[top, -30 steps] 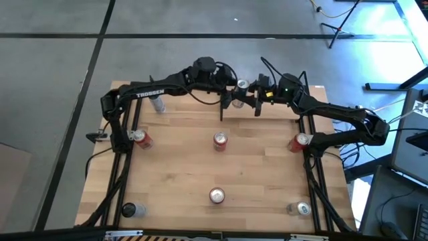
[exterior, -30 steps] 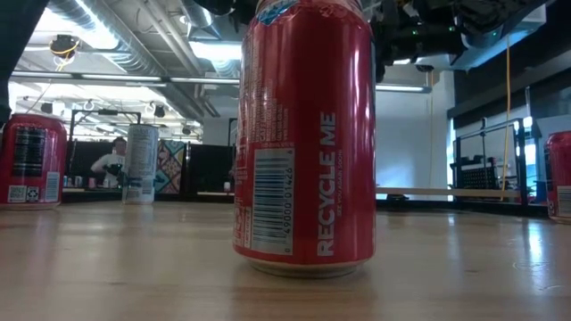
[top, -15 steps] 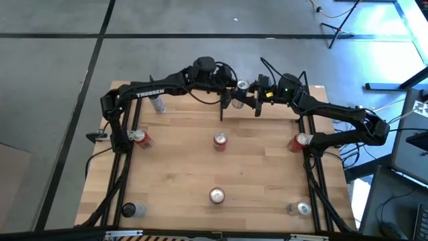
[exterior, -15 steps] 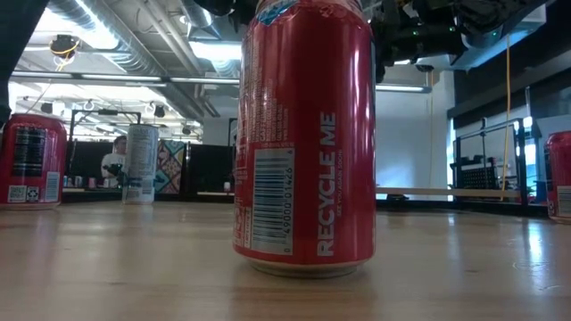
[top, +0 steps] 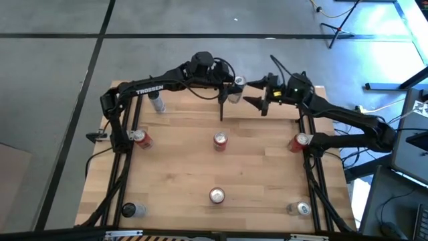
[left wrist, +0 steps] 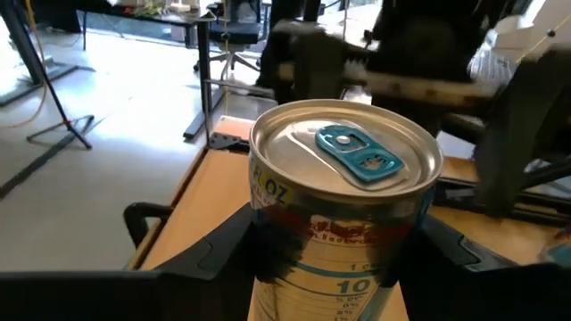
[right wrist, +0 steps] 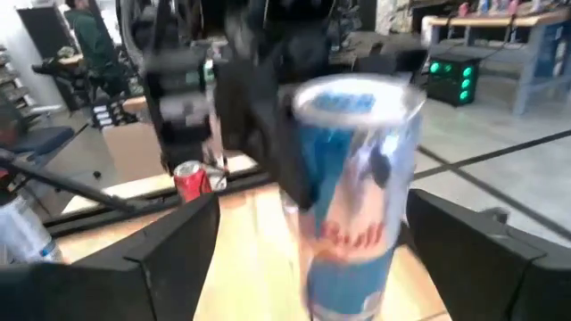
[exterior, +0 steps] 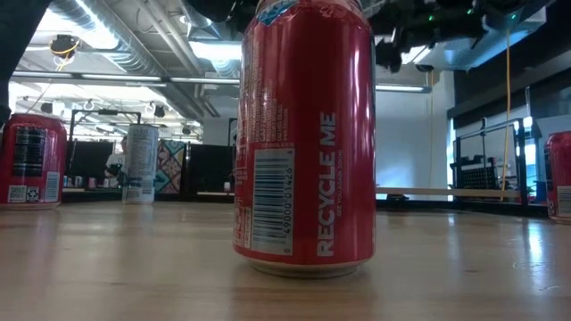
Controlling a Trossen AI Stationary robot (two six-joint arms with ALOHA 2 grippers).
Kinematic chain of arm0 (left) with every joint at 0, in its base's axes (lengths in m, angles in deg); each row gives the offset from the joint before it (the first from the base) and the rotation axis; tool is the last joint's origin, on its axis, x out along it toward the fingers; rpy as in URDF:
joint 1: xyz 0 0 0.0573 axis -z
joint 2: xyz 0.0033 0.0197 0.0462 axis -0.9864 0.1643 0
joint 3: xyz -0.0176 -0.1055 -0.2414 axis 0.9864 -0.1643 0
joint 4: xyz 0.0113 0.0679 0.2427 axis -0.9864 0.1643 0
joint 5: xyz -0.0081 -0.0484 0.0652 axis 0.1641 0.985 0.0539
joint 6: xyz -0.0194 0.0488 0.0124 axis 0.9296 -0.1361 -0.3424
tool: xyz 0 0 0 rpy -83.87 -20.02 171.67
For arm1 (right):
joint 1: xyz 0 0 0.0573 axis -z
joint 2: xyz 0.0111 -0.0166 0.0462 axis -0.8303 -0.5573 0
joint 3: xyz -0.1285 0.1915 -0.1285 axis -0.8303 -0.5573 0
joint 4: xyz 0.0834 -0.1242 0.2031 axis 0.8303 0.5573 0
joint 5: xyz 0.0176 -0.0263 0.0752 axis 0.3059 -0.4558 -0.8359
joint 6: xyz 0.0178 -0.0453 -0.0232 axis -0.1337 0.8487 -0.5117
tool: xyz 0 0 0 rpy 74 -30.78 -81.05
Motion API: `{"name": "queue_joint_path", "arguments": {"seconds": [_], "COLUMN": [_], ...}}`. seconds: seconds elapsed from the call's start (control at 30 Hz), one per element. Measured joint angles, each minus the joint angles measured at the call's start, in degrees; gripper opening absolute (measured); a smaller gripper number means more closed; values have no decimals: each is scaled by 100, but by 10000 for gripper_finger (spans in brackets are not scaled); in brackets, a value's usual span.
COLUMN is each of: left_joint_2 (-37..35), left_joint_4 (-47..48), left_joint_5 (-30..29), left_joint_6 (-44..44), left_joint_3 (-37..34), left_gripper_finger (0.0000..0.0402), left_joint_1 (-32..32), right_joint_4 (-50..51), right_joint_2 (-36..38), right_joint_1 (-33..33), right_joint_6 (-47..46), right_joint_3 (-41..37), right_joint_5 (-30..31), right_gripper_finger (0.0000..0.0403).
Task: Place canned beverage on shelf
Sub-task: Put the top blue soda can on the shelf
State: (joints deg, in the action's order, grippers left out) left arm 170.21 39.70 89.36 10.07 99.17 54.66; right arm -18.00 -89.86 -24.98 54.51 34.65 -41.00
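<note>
1. Eight cans show in the overhead view: four red, three silver and one dark.
2. The landmark is the red centre can (top: 220,140), standing upright in the middle of the counter (top: 261,174).
3. The canned beverage (top: 239,82) is a silver can with a blue tab. It sits beyond the centre can and a little to its right, at the counter's far edge.
4. The left hand (top: 233,91) is closed on the canned beverage. In the left wrist view its dark fingers (left wrist: 223,254) press against both sides of the can's body, which is upright.
5. The right hand (top: 262,102) is just right of the canned beverage, beyond and to the right of the centre can. Its fingers (right wrist: 169,254) are spread wide. In the right wrist view the blurred can stands in the gap between them, touching neither.
6. Two red cans flank the centre can, a left one (top: 139,138) and a right one (top: 299,142), each near a counter edge.
7. The fourth red can (top: 217,195) stands nearer than the centre can, in line with it.
8. A silver can (top: 157,104) stands beyond the centre can to its left.
9. The dark can (top: 128,210) and another silver can (top: 302,209) stand at the near corners, left and right of the centre can.
</note>
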Motion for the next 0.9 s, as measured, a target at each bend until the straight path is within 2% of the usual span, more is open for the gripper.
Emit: {"name": "queue_joint_path", "arguments": {"seconds": [0.2,0.47,0.9], "left_joint_2": [-2,7,11], "left_joint_4": [-84,-242,-214], "left_joint_5": [295,245,166], "left_joint_6": [-261,-319,-249], "left_joint_3": [-1,-16,-16], "left_gripper_finger": [185,185,185], "left_joint_1": [203,343,334], "right_joint_4": [683,763,773], "right_joint_2": [-3,-520,-608], "right_joint_1": [41,42,40], "right_joint_6": [86,94,328], "right_joint_3": [718,1035,1031], "right_joint_5": [282,-807,-891], "right_gripper_finger": [344,328,317]}}
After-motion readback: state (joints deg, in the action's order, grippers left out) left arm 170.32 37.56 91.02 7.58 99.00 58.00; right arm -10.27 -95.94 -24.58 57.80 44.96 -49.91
